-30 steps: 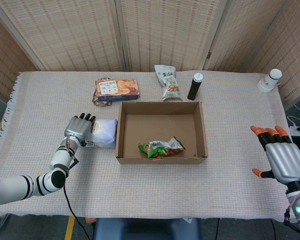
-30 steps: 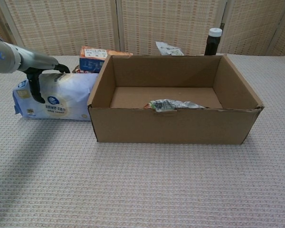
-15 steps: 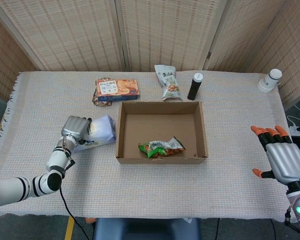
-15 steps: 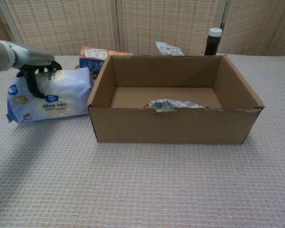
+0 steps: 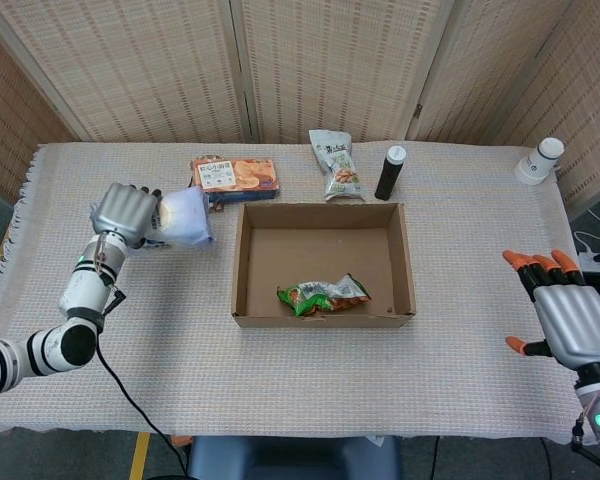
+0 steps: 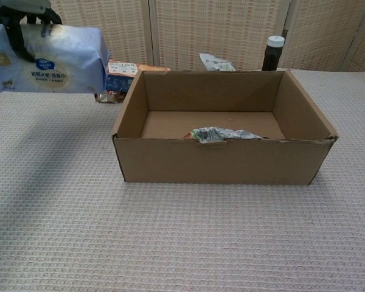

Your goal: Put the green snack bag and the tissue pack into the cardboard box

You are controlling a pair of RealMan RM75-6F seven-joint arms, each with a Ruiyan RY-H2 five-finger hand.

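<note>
Over the table (image 5: 280, 380), my left hand (image 5: 120, 211) clamps the tissue pack (image 6: 47, 58) beside the box (image 5: 323, 318), right hand (image 5: 572, 320) spread empty; the soft pack may catch the wall.

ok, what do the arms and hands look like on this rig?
Left arm: white segments with black bands at the joints, a black cable hanging off below it. Left hand: grey metal with dark fingers. Right hand: same grey metal back, but its fingers end in orange tips. A green light shows low on the right wrist.
</note>
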